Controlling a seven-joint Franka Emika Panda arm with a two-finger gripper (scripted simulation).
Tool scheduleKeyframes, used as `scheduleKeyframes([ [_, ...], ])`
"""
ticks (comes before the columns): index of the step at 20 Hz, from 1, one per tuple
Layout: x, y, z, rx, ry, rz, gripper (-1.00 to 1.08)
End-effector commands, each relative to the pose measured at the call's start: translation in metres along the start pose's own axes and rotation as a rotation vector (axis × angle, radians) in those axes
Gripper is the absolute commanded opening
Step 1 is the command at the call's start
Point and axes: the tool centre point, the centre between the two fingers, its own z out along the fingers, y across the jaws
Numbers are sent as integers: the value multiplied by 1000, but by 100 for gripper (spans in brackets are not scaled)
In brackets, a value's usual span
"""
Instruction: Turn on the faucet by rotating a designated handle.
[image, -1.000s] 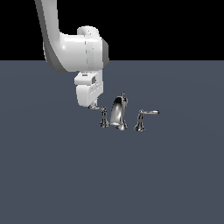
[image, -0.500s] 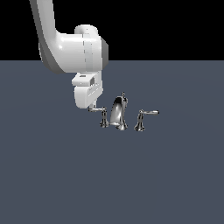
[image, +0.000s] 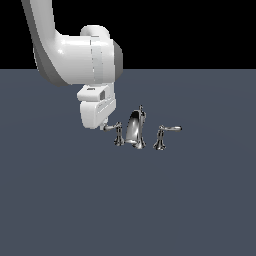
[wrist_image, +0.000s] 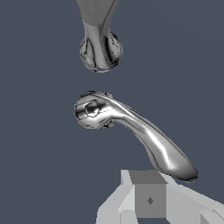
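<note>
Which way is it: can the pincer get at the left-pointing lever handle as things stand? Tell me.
Probably yes. The pincer sits right at the tip of the handle, with nothing between them; the spout stands apart beside it. Whether they touch is unclear.

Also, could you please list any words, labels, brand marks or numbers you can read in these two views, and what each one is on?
None: no readable text on the faucet, the handle, the gripper or the robot arm.
A small diamond mark on the gripper's finger is not a letter or number.
</note>
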Motion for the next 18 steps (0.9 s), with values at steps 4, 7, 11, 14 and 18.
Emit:
scheduleKeyframes([
  [4, 1, 10, 0, -5, 1, -3, -100],
  [7, 12, 15, 0, -5, 1, -3, -100],
  [11, 27, 22, 0, -6, 3, -2, -100],
  [14, 38, 27, -1, -7, 3, -1, -100],
  [18, 49, 32, -1, -7, 4, -1, -100],
])
